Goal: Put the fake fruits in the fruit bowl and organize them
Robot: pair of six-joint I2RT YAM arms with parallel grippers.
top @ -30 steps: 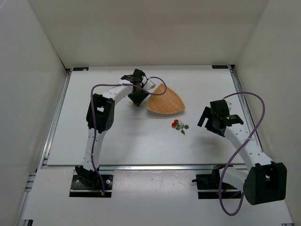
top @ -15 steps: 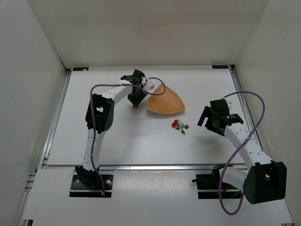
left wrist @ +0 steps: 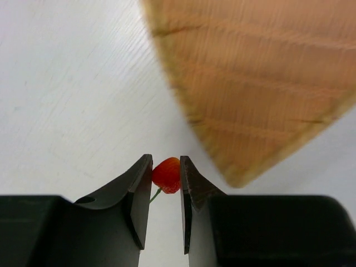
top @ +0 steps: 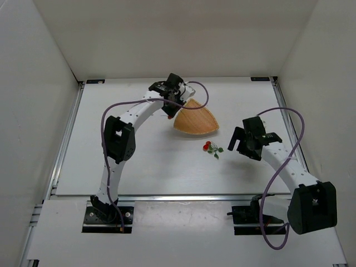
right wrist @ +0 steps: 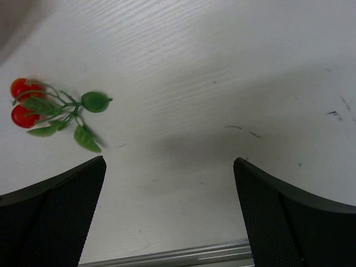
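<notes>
The tan woven fruit bowl [top: 196, 120] sits at the table's middle back; it fills the upper right of the left wrist view [left wrist: 250, 72]. My left gripper [top: 171, 109] hangs just left of the bowl's rim, shut on a single red berry [left wrist: 166, 174] with a thin green stem. The berry shows as a red spot below the gripper in the top view [top: 169, 116]. A small red berry cluster with green leaves [top: 211, 148] lies on the table in front of the bowl, also at the left of the right wrist view [right wrist: 53, 114]. My right gripper [top: 238, 143] is open and empty, right of the cluster.
White walls enclose the table on three sides. Metal rails [top: 167, 196] run along the table's edges. Purple cables loop over both arms.
My left gripper has lifted with the single berry and moved right and toward the back, close to the bowl's left rim. My right gripper has shifted slightly left toward the cluster.
</notes>
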